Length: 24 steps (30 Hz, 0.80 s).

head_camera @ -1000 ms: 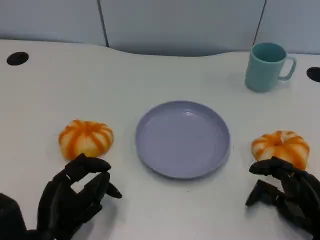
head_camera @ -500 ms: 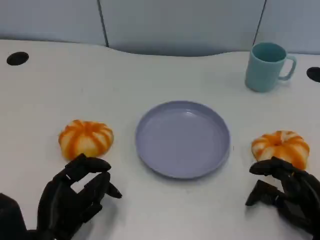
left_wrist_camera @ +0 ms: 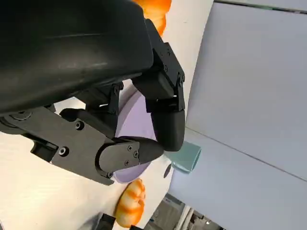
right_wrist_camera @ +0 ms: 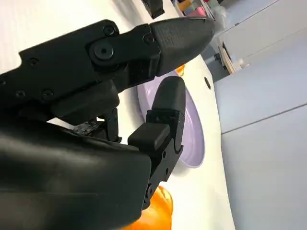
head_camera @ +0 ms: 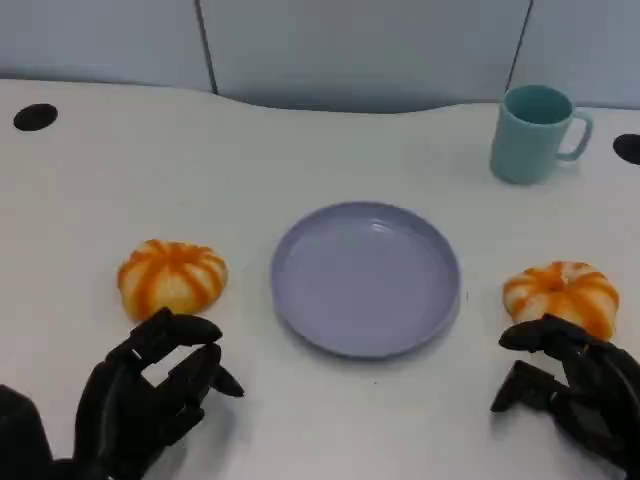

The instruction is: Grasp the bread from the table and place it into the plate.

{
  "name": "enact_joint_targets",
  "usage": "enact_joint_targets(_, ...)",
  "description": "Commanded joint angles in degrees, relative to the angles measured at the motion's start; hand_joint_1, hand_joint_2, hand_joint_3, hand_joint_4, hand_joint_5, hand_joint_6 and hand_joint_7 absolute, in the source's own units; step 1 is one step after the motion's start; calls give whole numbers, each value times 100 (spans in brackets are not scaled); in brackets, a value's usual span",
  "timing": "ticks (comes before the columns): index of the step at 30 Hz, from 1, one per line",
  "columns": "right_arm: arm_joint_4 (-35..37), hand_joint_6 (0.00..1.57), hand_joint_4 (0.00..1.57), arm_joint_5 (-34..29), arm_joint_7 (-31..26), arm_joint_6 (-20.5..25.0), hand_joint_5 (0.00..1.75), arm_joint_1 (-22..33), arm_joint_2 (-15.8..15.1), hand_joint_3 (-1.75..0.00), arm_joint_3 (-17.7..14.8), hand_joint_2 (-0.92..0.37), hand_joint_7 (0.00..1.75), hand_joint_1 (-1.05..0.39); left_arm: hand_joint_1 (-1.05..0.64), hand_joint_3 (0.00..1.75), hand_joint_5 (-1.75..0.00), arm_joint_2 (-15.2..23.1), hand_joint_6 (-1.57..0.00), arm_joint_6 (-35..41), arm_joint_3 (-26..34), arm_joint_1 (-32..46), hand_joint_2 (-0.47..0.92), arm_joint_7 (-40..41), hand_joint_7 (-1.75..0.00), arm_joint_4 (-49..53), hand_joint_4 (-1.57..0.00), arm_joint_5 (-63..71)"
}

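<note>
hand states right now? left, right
Left hand: nearly closed, holding nothing, just short of the left bread.
Right hand: open, holding nothing, right next to the right bread.

The white worktop point(head_camera: 300, 150) carries a lavender plate point(head_camera: 366, 277) at its middle, with one orange-and-white striped bread point(head_camera: 171, 276) well to the left of it and a second striped bread point(head_camera: 562, 293) well to the right, neither touching the plate. A teal mug point(head_camera: 533, 132) stands upright near the far right, its handle turned to the right. Two dark round holes sit in the surface, one at the far left point(head_camera: 35, 117) and one at the right edge point(head_camera: 628, 148), just beyond the mug.
</note>
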Motion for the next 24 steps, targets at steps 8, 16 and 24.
enact_joint_targets(8,23,65,62,-60,-169,-48,144,-7,24,-17,20,-92,97,-48,-31,14,-92,755,-77,-1957,-389,-161,92,202,-24,-41,-62,1653)
enact_joint_targets(16,74,65,61,-24,-133,-88,144,-29,37,-17,16,-92,98,-48,-39,12,-61,1269,-62,-2468,-567,-441,92,808,-3,-223,-52,2606)
enact_joint_targets(24,76,67,64,-38,-192,-91,140,-27,68,-16,15,-92,95,-48,-54,6,-29,2123,-41,-3111,-883,-920,92,2282,0,-361,-39,4968)
